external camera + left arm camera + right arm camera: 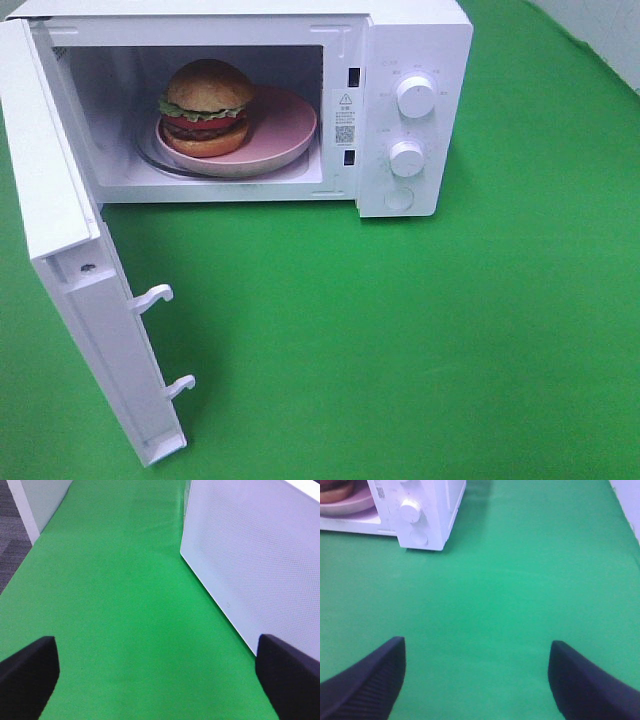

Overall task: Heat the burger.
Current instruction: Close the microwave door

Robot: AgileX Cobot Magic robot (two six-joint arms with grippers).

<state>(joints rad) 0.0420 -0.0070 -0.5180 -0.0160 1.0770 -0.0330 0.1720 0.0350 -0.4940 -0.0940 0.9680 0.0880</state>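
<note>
The white microwave door point(70, 250) lies nearest in the high view. It is swung wide open on the left, with two white latch hooks point(155, 295) sticking out of its inner edge. Behind it stands the white box-shaped microwave point(415, 60), with two round white knobs point(415, 97) one above the other and a round button point(399, 198) below them.

Only this view shows the whole cavity. Inside it, the burger point(205, 108) sits on a round pink plate point(290, 125), toward the plate's left side. It has a golden-brown domed bun, a frill of green lettuce, a red tomato layer, a dark patty and a paler bottom bun.

The grippers show only in the wrist views. The left gripper point(155, 647) hangs over the green tabletop point(115, 605), its dark jaws spread wide with nothing between them. Beside it is a white panel with a fine dot pattern point(250, 555), cut off by the frame, so I cannot tell which part of the oven it is. The right gripper point(476, 647) also has its jaws released and empty over the cloth, well apart from the microwave's knobbed corner point(425, 510).

That view catches only a sliver of the plate point(345, 502) and the burger's bottom bun point(335, 491), both blurred and cropped.
</note>
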